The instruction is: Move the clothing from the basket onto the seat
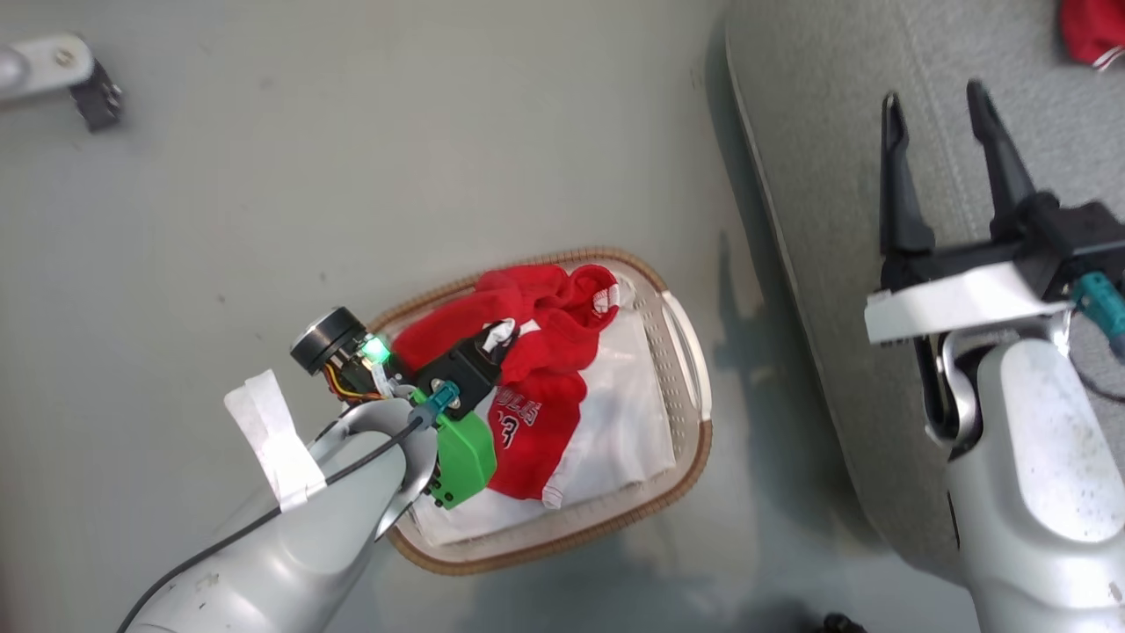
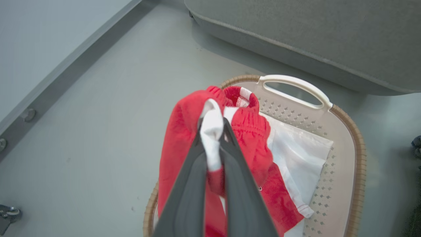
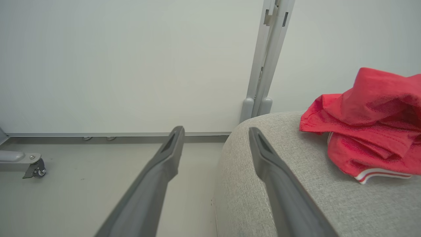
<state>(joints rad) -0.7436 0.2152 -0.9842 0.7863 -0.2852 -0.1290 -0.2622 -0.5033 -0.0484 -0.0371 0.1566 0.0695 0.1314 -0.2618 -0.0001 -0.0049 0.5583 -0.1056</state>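
Red clothing (image 1: 540,352) with white lettering lies bunched in the oval white basket (image 1: 690,352) on the floor. My left gripper (image 1: 499,338) is shut on a white-and-red fold of that clothing (image 2: 184,131), which hangs around its fingers (image 2: 241,184) just above the basket (image 2: 345,154). Over the grey seat (image 1: 835,176), my right gripper (image 1: 936,97) stands open and holds nothing. Its fingers (image 3: 164,164) straddle the rounded corner of the seat (image 3: 250,184). Another red garment (image 3: 371,121) lies on the cushion, and it shows at the top right of the head view as a garment (image 1: 1090,31).
A white sheet (image 1: 628,413) lines the basket. A caster foot (image 1: 92,88) of a metal frame stands at the far left, and a white wall with a grey post (image 3: 266,59) rises behind the seat. A dark object (image 1: 839,622) lies at the bottom edge.
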